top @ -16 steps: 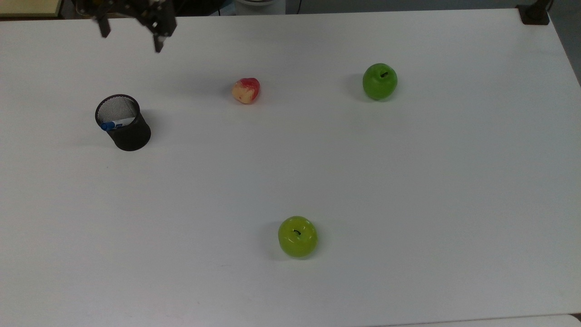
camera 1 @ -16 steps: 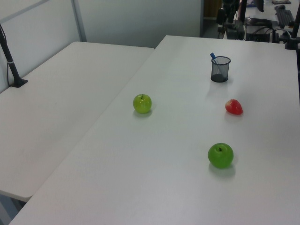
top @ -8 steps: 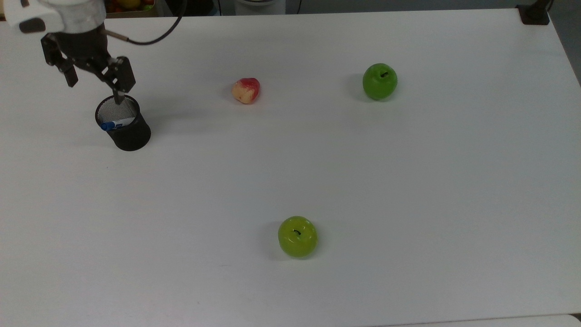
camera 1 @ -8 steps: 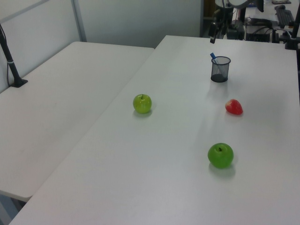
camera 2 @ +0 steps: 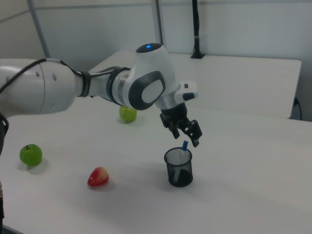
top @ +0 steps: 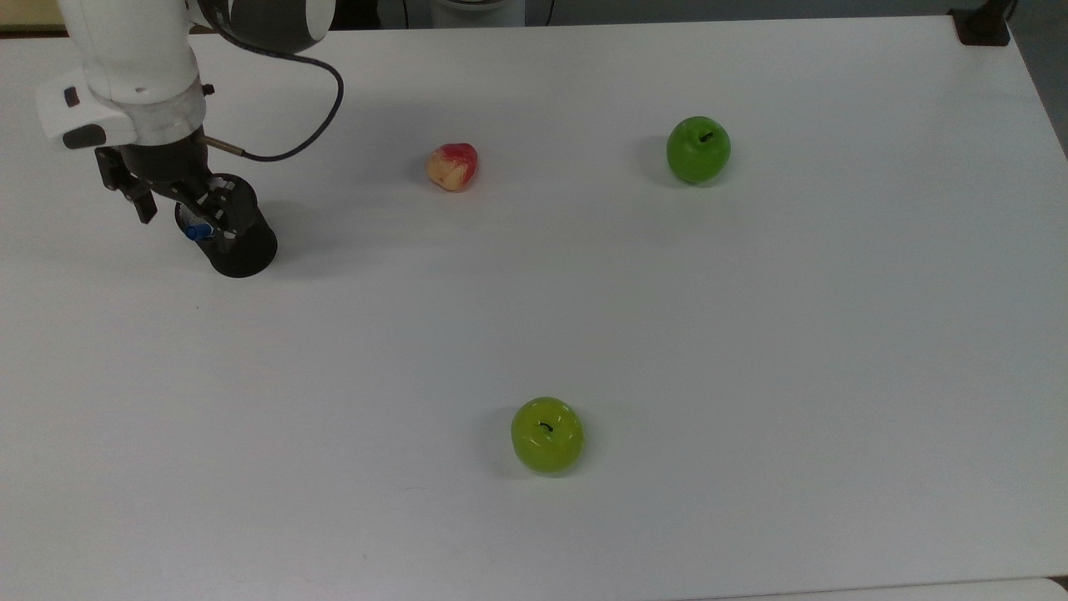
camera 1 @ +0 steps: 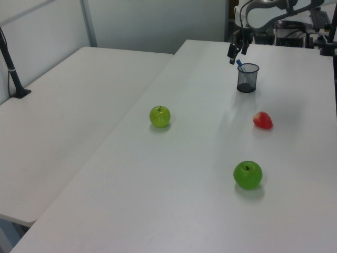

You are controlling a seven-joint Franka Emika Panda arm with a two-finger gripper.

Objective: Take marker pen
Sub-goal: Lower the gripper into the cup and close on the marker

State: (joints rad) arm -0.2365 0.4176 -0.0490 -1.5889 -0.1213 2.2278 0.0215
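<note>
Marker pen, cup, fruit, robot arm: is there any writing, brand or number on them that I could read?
None can be read.
The marker pen in the black mesh cup: no print shows on its visible end.
Robot arm: no writing shows.

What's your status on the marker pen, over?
Claw open, above the mesh pen cup, nothing gripped. Marker pen standing in the cup, blue cap up, leaning on the rim. Cup wall around it; apples and peach well away.

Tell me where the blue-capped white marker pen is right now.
The blue-capped white marker pen stands in the black mesh pen cup at the top view's left, its cap sticking above the rim, just beneath the gripper.
</note>
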